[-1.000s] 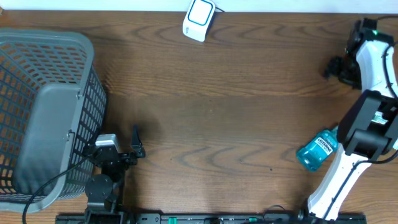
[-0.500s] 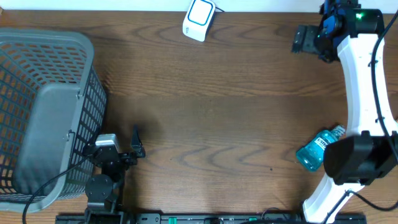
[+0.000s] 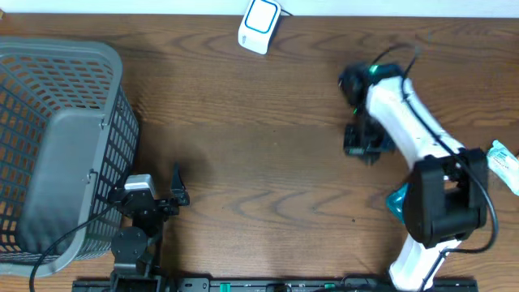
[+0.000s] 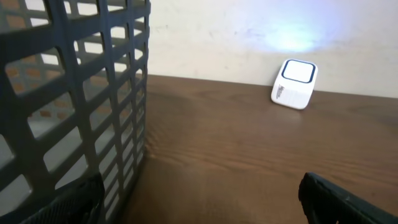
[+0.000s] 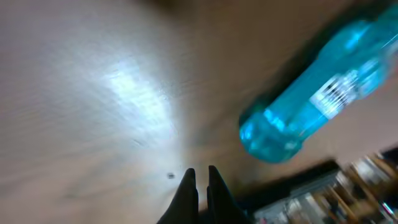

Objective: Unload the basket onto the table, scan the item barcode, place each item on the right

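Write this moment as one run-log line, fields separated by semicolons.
left fingers open beside basket; right fingers shut, empty; blue bottle lying on table; scanner untouched

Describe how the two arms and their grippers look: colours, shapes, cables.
The right arm has white rounded links, black joints and a green light. The right gripper has slim black fingers. The left arm is black, with a silver block and a black cable; the left gripper is black too.

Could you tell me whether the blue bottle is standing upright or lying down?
Lying down: in the right wrist view the bottle stretches lengthwise along the wooden table.
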Controlling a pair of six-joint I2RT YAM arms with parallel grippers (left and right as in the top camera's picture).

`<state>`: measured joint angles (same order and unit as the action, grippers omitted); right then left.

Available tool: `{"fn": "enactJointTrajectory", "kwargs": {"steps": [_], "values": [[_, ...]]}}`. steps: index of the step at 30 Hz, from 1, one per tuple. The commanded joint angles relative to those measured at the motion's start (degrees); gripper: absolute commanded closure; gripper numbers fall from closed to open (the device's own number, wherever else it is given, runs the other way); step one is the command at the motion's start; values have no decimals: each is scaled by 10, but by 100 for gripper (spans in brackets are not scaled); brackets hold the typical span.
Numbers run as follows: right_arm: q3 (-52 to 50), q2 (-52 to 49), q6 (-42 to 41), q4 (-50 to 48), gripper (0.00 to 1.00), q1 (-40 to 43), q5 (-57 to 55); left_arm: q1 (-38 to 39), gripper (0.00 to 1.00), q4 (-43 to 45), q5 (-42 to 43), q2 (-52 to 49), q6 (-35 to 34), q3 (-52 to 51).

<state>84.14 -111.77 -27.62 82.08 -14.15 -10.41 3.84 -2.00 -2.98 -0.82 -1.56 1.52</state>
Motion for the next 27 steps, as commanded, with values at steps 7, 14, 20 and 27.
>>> {"fn": "enactJointTrajectory", "kwargs": {"steps": [7,14,20,27], "values": [[-214,0,-26,-138,91,2,-78,-3,0,-18,-9,2,-5,-13],[-312,0,-26,-210,81,38,-94,-3,0,-18,-9,2,-5,-13],[-322,0,-68,-273,72,120,-130,-3,0,-18,-9,2,-5,-13],[-322,0,-92,-350,67,242,-132,-3,0,-18,-9,2,-5,-13]]}}
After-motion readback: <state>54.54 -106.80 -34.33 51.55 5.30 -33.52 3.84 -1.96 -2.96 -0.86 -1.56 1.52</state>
